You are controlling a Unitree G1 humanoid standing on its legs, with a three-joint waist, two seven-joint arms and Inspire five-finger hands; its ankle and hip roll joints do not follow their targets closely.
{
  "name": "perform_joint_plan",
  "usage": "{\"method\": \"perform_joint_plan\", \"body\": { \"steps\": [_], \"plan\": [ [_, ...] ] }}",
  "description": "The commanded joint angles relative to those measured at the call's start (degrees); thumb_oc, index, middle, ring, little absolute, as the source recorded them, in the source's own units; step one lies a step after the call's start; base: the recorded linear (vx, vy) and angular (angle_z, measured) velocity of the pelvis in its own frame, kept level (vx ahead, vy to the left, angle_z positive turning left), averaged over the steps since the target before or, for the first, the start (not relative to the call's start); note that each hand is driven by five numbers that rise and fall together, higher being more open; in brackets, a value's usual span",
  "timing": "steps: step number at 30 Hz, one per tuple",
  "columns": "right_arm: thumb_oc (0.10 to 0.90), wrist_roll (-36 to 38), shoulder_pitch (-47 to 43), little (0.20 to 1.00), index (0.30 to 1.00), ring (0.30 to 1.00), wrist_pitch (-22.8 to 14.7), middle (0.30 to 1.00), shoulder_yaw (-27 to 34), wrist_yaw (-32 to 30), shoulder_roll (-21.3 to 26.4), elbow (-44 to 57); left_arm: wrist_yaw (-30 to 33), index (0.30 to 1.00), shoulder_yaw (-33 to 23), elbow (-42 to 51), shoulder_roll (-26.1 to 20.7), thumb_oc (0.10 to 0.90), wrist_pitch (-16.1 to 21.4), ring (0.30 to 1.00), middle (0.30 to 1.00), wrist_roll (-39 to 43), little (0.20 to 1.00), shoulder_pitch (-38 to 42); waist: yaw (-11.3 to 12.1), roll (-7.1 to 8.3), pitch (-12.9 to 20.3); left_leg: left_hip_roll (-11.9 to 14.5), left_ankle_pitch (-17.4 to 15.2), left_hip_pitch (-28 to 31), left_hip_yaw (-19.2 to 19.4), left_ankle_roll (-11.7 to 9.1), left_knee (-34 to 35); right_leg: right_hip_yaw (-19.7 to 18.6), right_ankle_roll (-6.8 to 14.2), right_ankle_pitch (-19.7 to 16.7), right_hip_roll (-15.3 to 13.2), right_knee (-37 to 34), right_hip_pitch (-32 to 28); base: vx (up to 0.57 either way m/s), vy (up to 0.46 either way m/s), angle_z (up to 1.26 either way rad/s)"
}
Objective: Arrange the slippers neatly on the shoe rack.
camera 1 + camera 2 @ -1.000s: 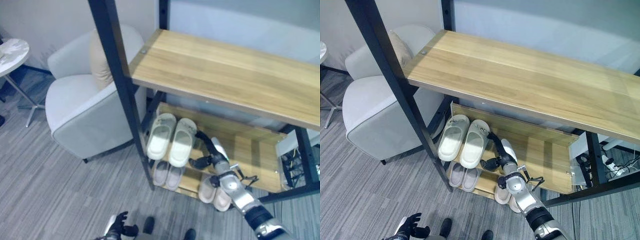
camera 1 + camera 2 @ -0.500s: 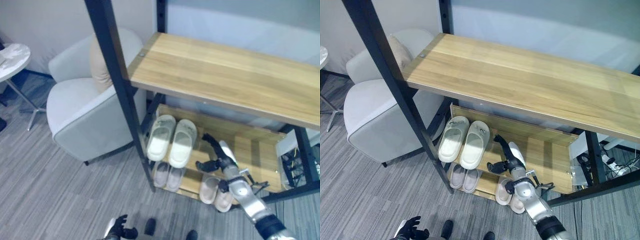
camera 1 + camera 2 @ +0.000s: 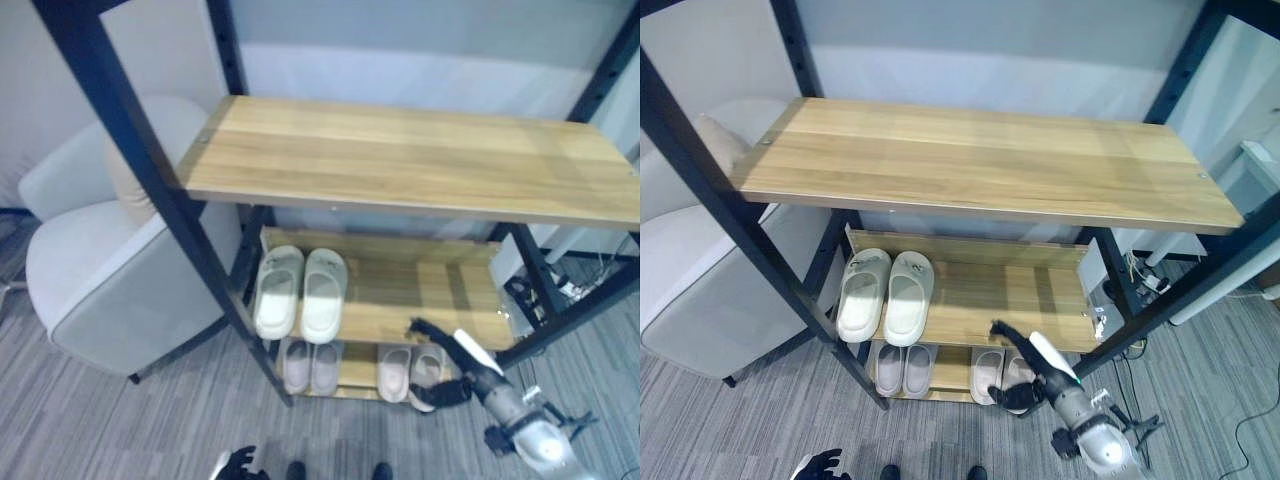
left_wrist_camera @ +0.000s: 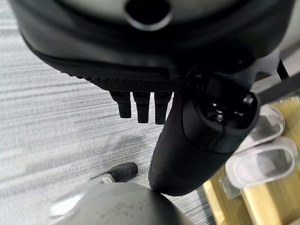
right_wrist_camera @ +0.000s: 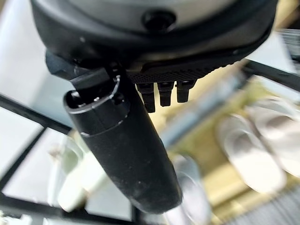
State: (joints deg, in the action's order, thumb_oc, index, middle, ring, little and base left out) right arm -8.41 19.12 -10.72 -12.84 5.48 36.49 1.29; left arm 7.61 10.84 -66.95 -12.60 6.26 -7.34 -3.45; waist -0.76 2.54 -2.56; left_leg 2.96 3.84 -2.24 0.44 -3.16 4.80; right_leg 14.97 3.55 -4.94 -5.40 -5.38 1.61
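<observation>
A pale green-white pair of slippers (image 3: 300, 293) lies side by side at the left end of the rack's middle shelf (image 3: 420, 290). On the bottom shelf lie two smaller beige pairs, one on the left (image 3: 308, 367) and one on the right (image 3: 408, 370). My right hand (image 3: 462, 372) hovers in front of the rack, over the front of the right beige pair, open and holding nothing. Its wrist view shows blurred pale slippers (image 5: 253, 150) past the thumb. My left hand (image 3: 238, 464) hangs low over the floor, open and idle.
The rack's wide wooden top shelf (image 3: 400, 160) overhangs the lower shelves, and black posts (image 3: 160, 190) frame it. A light grey armchair (image 3: 90, 280) stands close on the left. Cables and a power strip (image 3: 540, 290) lie behind the rack's right end.
The camera has swung right, so the rack sits centred. My right hand has drawn back from beside the pale green-white pair on the middle shelf to the rack's front.
</observation>
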Motion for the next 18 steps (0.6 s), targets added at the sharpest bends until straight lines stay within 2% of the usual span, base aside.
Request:
{"method": "perform_joint_plan", "body": {
  "steps": [1, 2, 5, 6, 8, 9, 11, 12, 13, 17, 18],
  "plan": [
    [0.800, -5.1, -2.1, 0.900, 0.900, 0.900, -4.4, 0.900, 0.6, -1.0, 3.0, 1.4, -2.6, 0.900, 2.4, -4.3, 2.9, 0.800, 1.5, 0.900, 0.900, -1.9, 0.900, 2.6, -0.5, -0.46, 0.9, 1.0, -4.2, 1.4, 3.4, -1.8, 0.2, -1.7, 3.5, 3.9, -1.8, 1.1, -1.2, -0.03, -0.027, -0.25],
    [0.800, -5.3, -2.3, 0.900, 0.900, 0.900, -4.5, 0.900, 0.4, -1.2, 2.9, 1.1, -2.6, 0.900, 2.3, -4.3, 2.9, 0.800, 1.6, 0.900, 0.900, -1.9, 0.900, 2.6, -0.5, -0.46, 0.9, 1.0, -4.3, 1.4, 3.5, -1.8, 0.2, -1.7, 3.5, 3.9, -1.7, 1.1, -1.2, -0.02, -0.022, -0.25],
    [0.800, -12.9, -3.9, 0.900, 0.900, 0.900, -3.3, 0.900, -3.4, -4.2, 1.9, -11.2, -2.7, 0.900, 3.9, -3.9, 3.4, 0.800, 1.5, 0.900, 0.900, -2.2, 0.900, 2.7, -0.9, -1.09, 0.8, 1.2, -4.1, 1.5, 4.3, -1.7, 0.2, -2.5, 3.6, 3.7, -1.6, 0.9, -1.0, -0.01, -0.031, -0.19],
    [0.800, -13.2, -4.3, 0.900, 0.900, 0.900, -3.5, 0.900, -3.8, -4.5, 1.7, -11.8, -2.7, 0.900, 3.9, -3.8, 3.3, 0.800, 1.5, 0.900, 0.900, -2.2, 0.900, 2.8, -0.9, -1.03, 0.8, 1.2, -4.1, 1.6, 4.4, -1.7, 0.2, -2.6, 3.6, 3.7, -1.5, 0.9, -1.0, 0.00, -0.019, -0.15],
    [0.800, -15.5, -6.4, 0.900, 0.900, 0.900, -2.5, 0.900, -6.3, -6.4, -0.2, -20.3, -2.7, 0.900, 4.8, -3.6, 3.4, 0.800, 1.5, 0.900, 0.900, -2.2, 0.900, 3.0, -0.8, -1.20, 0.8, 1.3, -4.0, 1.5, 4.7, -1.7, 0.2, -2.9, 3.6, 3.7, -1.5, 0.8, -0.9, -0.01, -0.030, -0.09],
    [0.800, -15.6, -8.9, 0.900, 0.900, 0.900, -1.2, 0.900, -8.0, -8.2, -2.8, -28.4, -2.4, 0.900, 6.0, -3.5, 3.4, 0.800, 1.4, 0.900, 0.900, -2.3, 0.900, 3.3, -0.7, -1.37, 0.7, 1.3, -3.9, 1.5, 4.7, -1.7, 0.2, -3.1, 3.6, 3.7, -1.4, 0.7, -0.9, 0.00, -0.042, -0.10],
    [0.800, -15.9, -10.5, 0.900, 0.900, 0.900, -0.4, 0.900, -9.1, -9.7, -5.1, -35.1, -2.2, 0.900, 6.8, -3.2, 3.2, 0.800, 1.4, 0.900, 0.900, -2.4, 0.900, 3.5, -0.5, -1.42, 0.7, 1.3, -3.9, 1.5, 4.6, -1.7, 0.2, -3.0, 3.5, 3.7, -1.4, 0.6, -1.1, 0.00, -0.036, -0.09],
    [0.800, -15.9, -10.6, 0.900, 0.900, 0.900, -0.4, 0.900, -9.2, -9.7, -5.2, -35.2, -2.2, 0.900, 6.8, -3.2, 3.2, 0.800, 1.4, 0.900, 0.900, -2.4, 0.900, 3.5, -0.6, -1.40, 0.7, 1.3, -3.9, 1.5, 4.6, -1.7, 0.2, -2.9, 3.5, 3.7, -1.4, 0.6, -1.2, -0.01, -0.035, -0.01],
    [0.800, -15.2, -11.6, 0.900, 0.900, 0.900, 0.5, 0.900, -9.8, -10.7, -7.3, -41.4, -1.9, 0.900, 7.6, -3.0, 3.0, 0.800, 1.4, 0.900, 0.900, -2.5, 0.900, 3.5, -0.3, -1.60, 0.8, 1.3, -3.8, 1.5, 4.3, -1.7, 0.2, -2.8, 3.4, 3.9, -1.4, 0.5, -1.3, -0.01, -0.035, 0.01],
    [0.800, -13.1, -13.6, 0.900, 0.900, 0.900, 1.4, 0.900, -10.1, -12.2, -10.8, -50.3, -1.4, 0.900, 8.3, -3.1, 2.6, 0.800, 1.4, 0.900, 0.900, -2.7, 0.900, 3.7, -0.1, -1.54, 0.6, 1.3, -3.7, 1.5, 3.8, -1.8, 0.2, -2.5, 3.3, 4.0, -1.3, 0.4, -1.8, -0.01, -0.028, 0.01],
    [0.800, -12.2, -14.2, 0.900, 0.900, 0.900, 2.0, 0.900, -9.9, -12.9, -12.2, -55.4, -1.2, 0.900, 8.6, -3.4, 2.5, 0.800, 1.3, 0.900, 0.900, -2.8, 0.900, 3.8, 0.1, -1.64, 0.7, 1.3, -3.7, 1.5, 3.5, -1.8, 0.2, -2.2, 3.2, 4.1, -1.2, 0.4, -1.9, 0.01, -0.026, 0.06]
  ]
}}
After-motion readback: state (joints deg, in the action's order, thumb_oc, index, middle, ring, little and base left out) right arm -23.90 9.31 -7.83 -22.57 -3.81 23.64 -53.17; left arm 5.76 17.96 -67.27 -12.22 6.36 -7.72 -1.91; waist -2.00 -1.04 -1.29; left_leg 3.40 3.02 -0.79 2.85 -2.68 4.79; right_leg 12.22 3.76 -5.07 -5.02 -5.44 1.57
